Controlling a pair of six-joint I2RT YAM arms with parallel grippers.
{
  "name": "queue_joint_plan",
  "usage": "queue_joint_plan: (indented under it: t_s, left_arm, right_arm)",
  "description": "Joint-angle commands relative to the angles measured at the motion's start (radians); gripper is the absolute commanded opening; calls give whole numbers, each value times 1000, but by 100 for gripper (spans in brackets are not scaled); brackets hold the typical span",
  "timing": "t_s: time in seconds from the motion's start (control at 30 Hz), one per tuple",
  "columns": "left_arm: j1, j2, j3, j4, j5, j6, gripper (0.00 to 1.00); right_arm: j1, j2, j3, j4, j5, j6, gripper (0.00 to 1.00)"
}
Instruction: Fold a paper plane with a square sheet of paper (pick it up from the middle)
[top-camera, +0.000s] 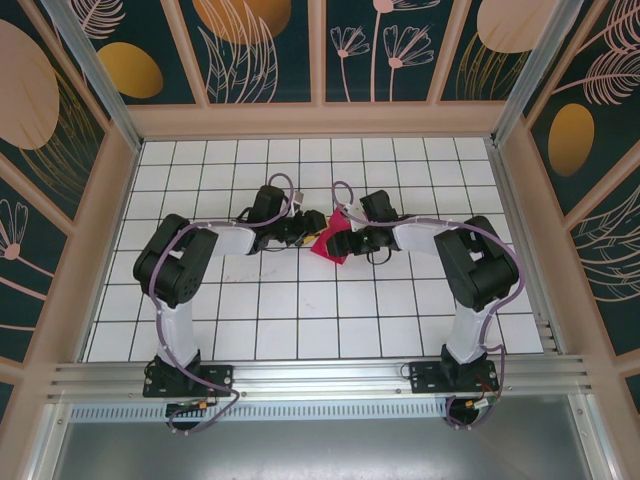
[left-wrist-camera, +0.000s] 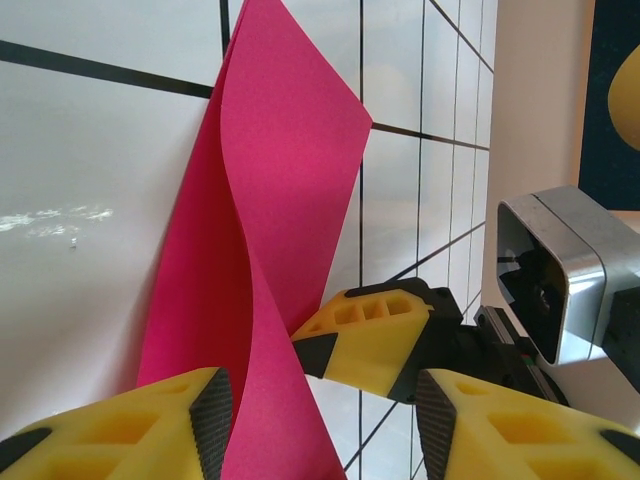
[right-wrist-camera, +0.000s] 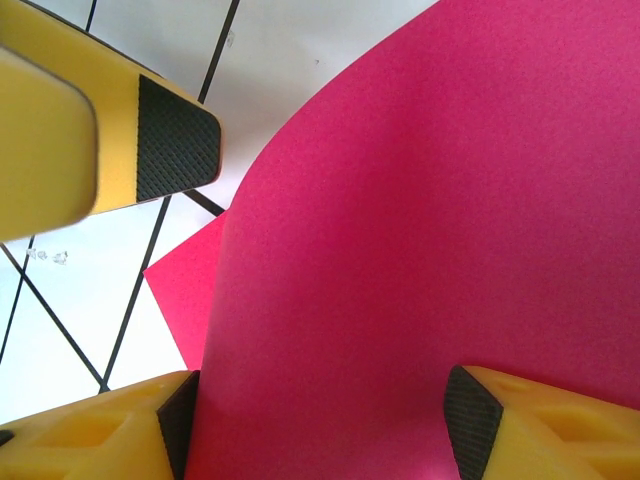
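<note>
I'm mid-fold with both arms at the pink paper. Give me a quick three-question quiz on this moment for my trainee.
1. True or false: the pink sheet lies completely flat on the table.
2. Multiple choice: where are the left gripper and right gripper?
A) facing each other at the sheet, mid-table
B) both parked by their bases
C) one at the back wall, one at the sheet
3. Short answer: in the right wrist view, what runs between the right gripper's fingers?

Key:
1. False. It bows upward in a curve, with part resting on the table.
2. A.
3. The pink sheet, with the jaws standing apart.
</note>
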Motion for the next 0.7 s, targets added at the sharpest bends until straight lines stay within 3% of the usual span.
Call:
queue_joint_plan:
  t_s: [0.0,0.37,0.67]
  left_arm:
    - [-10,34,38,-12,30,9,52]
    - [-20,86,80,-34,64,35,55]
    - [-21,108,77,-30,81,38,46]
  right_arm:
    - [4,81,-39,-88,19,-22,67]
    - [4,63,-44,-85,-15,-37,67]
    - [4,-56,-83,-24,-90,-81,75]
